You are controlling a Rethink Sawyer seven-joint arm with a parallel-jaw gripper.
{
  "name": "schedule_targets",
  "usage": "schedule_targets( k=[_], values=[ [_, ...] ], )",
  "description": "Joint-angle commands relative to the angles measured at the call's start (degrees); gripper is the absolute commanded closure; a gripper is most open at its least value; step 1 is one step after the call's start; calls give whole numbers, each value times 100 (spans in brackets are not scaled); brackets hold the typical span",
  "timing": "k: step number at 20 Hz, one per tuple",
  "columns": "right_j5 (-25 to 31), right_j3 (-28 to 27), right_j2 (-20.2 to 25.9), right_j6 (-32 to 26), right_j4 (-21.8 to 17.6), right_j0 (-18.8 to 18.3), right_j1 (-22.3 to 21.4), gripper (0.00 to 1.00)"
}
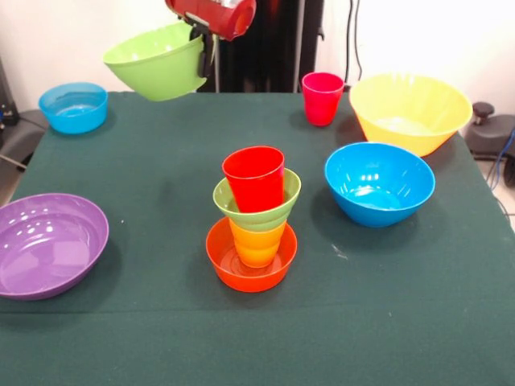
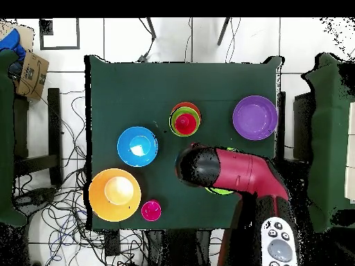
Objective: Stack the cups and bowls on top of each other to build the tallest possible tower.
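Note:
The tower (image 1: 254, 215) stands mid-table: a small orange bowl (image 1: 249, 265), a yellow-orange cup (image 1: 257, 243), a small green bowl (image 1: 257, 206) and a red cup (image 1: 254, 177) on top. From overhead the tower (image 2: 185, 120) shows as nested rings. High at the back left, my gripper (image 1: 208, 55) is shut on the rim of a large green bowl (image 1: 157, 66). This bowl hangs tilted in the air, well clear of the table. Overhead, the arm (image 2: 236, 173) hides all but a sliver of the green bowl (image 2: 222, 190).
A pink cup (image 1: 322, 98) and a large yellow bowl (image 1: 410, 112) stand at the back right. A blue bowl (image 1: 378, 183) sits right of the tower. A small blue bowl (image 1: 74, 107) is at the back left. A purple bowl (image 1: 48, 244) is at the front left.

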Motion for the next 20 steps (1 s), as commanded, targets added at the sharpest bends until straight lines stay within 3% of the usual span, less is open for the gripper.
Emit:
schedule_targets(
  k=[1,11,20],
  values=[
    [603,-629,661,-364,-165,263,367,100],
    [670,-934,463,171,-94,789,696,100],
    [930,-1141,312,260,-18,1130,767,100]
  ],
)
